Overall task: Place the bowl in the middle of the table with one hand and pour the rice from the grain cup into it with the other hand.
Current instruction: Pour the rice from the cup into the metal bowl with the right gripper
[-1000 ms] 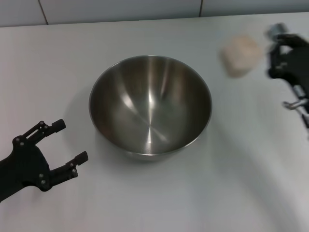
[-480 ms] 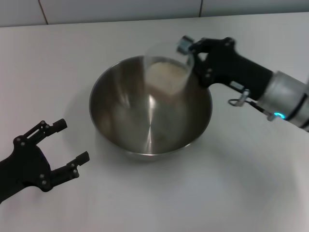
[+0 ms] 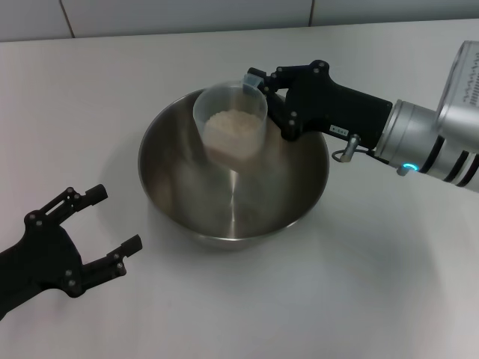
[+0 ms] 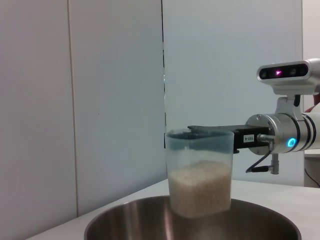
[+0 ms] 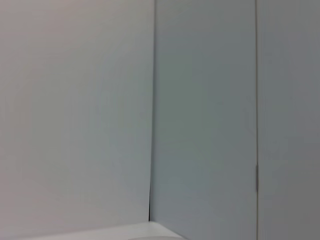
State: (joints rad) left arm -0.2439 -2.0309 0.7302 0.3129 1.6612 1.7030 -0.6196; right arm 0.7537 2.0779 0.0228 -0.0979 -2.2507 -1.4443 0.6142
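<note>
right gripper (image 3: 258,96) grasping the upright cup (image 3: 231,123) of rice (image 3: 230,127) over the bowl (image 3: 233,166), left gripper (image 3: 99,229) released at 8 o'clock above the bench (image 3: 374,284), only the left wrist view shows the cup's side.

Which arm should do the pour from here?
Right. Its pincer already holds the grain cup upright over the bowl, rice still inside. The left pincer is open and apart from the bowl, above the table.
</note>
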